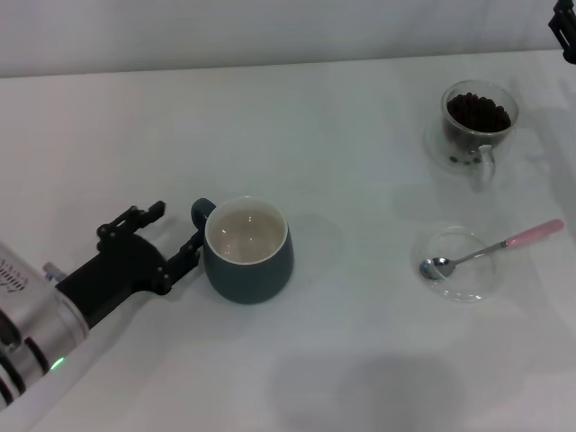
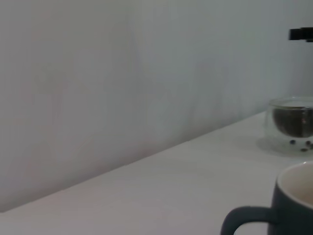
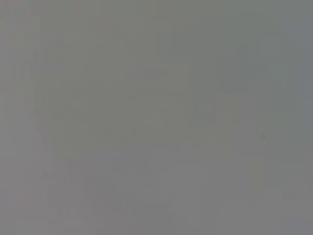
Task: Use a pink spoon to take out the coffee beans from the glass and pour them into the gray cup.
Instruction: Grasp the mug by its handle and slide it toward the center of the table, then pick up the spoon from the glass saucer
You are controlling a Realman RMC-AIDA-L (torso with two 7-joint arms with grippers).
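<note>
The gray cup (image 1: 247, 251) stands left of centre, cream inside and holding nothing, its handle turned toward my left gripper (image 1: 178, 230). That gripper is open, its fingertips flanking the handle without closing on it. The left wrist view shows the gray cup (image 2: 295, 201) close by. The glass (image 1: 479, 120) with coffee beans (image 1: 478, 112) stands at the far right; the glass (image 2: 292, 123) also shows from the left wrist. The pink spoon (image 1: 493, 249) lies with its bowl on a saucer, pink handle pointing right. Only a sliver of my right gripper (image 1: 565, 27) shows at the top right corner.
A flat clear glass saucer (image 1: 470, 284) lies under the spoon's bowl, in front of the glass. A pale wall runs behind the white table (image 1: 360, 153). The right wrist view shows only plain grey.
</note>
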